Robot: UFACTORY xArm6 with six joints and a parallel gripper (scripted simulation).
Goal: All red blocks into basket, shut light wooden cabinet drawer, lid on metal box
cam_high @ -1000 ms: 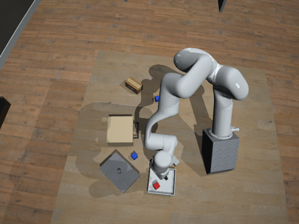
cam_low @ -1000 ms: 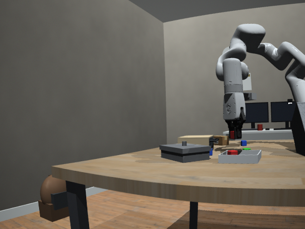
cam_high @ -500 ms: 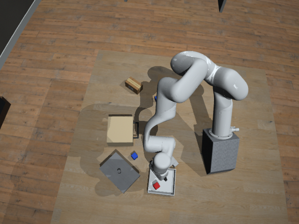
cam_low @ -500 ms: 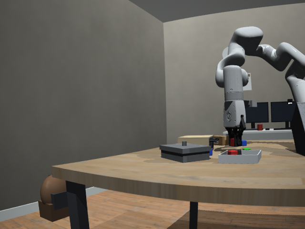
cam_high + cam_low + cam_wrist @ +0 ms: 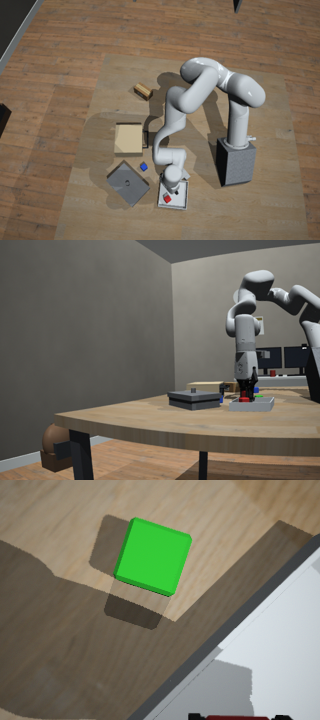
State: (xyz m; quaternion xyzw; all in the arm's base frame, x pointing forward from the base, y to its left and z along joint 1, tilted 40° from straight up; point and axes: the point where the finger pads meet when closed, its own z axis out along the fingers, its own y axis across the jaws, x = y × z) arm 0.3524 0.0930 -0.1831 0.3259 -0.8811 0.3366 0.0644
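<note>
My gripper (image 5: 246, 392) reaches down into the white basket (image 5: 173, 195) and is shut on a red block (image 5: 243, 393), held just above the basket floor. The block's top edge shows at the bottom of the wrist view (image 5: 230, 717). Another red block (image 5: 167, 198) lies inside the basket and also shows in the side view (image 5: 243, 399). In the overhead view the wrist hides the held block. The grey metal box (image 5: 127, 183) has its lid with the knob on top (image 5: 193, 390). The light wooden cabinet (image 5: 128, 139) stands beyond it with its dark drawer handle (image 5: 145, 139) close to its front.
A green block (image 5: 152, 556) lies on the table just outside the basket's corner. A blue block (image 5: 143, 167) sits between the metal box and the cabinet. A cardboard box (image 5: 142, 90) stands farther back. The arm's base (image 5: 235, 165) is to the right.
</note>
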